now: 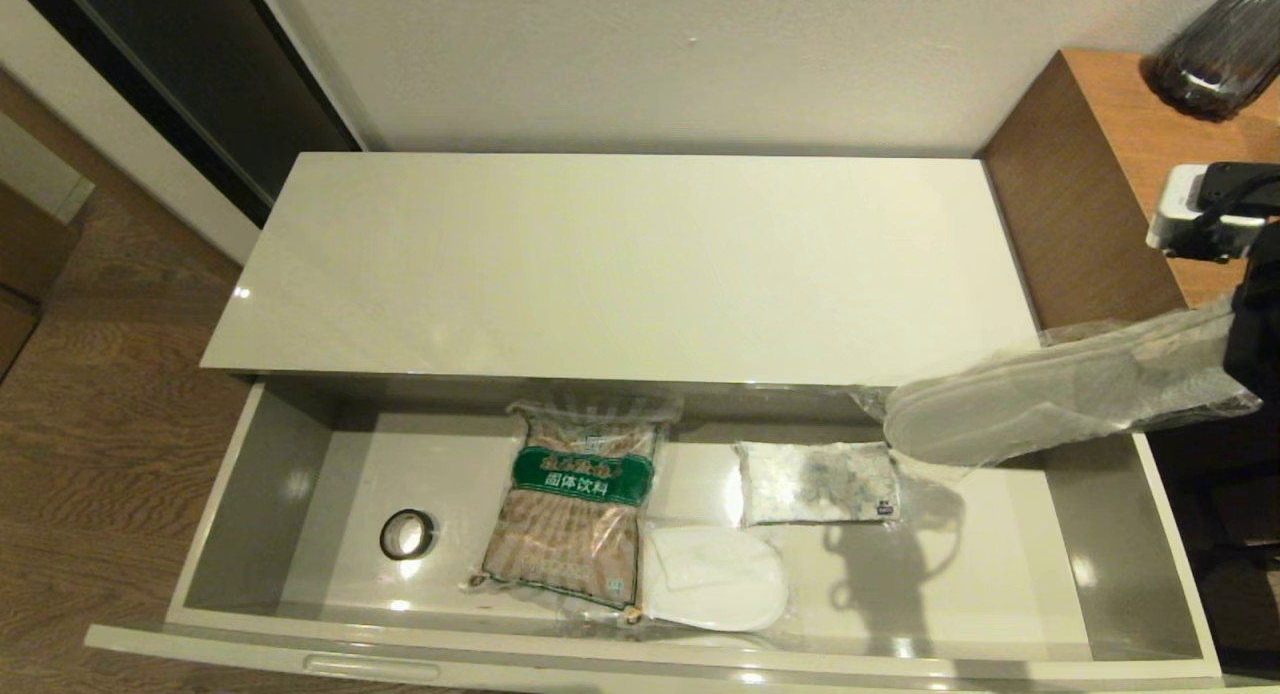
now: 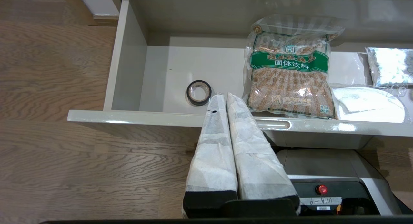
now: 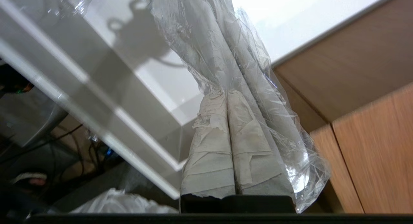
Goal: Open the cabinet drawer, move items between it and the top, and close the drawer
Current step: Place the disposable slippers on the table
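Wrapped in tape, our right pincer (image 3: 227,98) is nearest the right wrist lens, its fingers (image 3: 209,146) pressed together on the clear plastic of a slipper pack (image 1: 1060,399). We hold that pack in the air over the right end of the open cabinet drawer (image 1: 1130,554), level with the front edge of the top (image 1: 620,264), its toe end pointing toward the drawer's middle. We judge the step in hand to be carrying this pack from the drawer up onto the top. The next move calls for lifting clear of the top's edge, swinging inward over the bare slab, lowering the pack flat and only then letting go; the limp wrapper could catch on the edge. Below, a second pair of slippers (image 1: 712,577) lies by the drawer's front wall, touching the brown packet (image 1: 575,504), with the tissue pack (image 1: 818,482) just behind and the black tape roll (image 1: 407,534) well apart to the left. Our left pincer (image 2: 222,98) is parked outside the drawer front, fingers together, holding nothing.
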Robot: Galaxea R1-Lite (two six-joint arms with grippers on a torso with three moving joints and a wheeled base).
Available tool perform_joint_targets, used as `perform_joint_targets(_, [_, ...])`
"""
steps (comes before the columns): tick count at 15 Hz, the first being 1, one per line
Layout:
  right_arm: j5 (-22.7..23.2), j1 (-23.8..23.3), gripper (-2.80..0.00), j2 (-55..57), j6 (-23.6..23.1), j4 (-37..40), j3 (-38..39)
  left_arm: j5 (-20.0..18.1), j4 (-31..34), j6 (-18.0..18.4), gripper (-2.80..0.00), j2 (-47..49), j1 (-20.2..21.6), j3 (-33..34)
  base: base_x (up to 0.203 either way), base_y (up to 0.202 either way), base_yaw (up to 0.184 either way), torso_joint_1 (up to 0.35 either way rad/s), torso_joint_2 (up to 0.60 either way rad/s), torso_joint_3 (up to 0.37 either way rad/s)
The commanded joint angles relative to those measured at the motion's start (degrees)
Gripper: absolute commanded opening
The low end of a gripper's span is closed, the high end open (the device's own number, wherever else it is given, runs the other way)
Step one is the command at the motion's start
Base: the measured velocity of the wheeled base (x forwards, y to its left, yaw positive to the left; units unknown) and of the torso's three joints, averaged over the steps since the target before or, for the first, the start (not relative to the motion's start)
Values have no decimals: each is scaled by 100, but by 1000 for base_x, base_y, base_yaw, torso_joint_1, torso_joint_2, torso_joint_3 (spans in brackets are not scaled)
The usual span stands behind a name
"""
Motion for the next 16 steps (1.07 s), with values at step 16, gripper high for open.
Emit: perform_joint_targets(16, [-207,497,-280,1909,221,-1400,-2524,-2,-5,-2,-280,7,1,1,0,0,0,0,0,0])
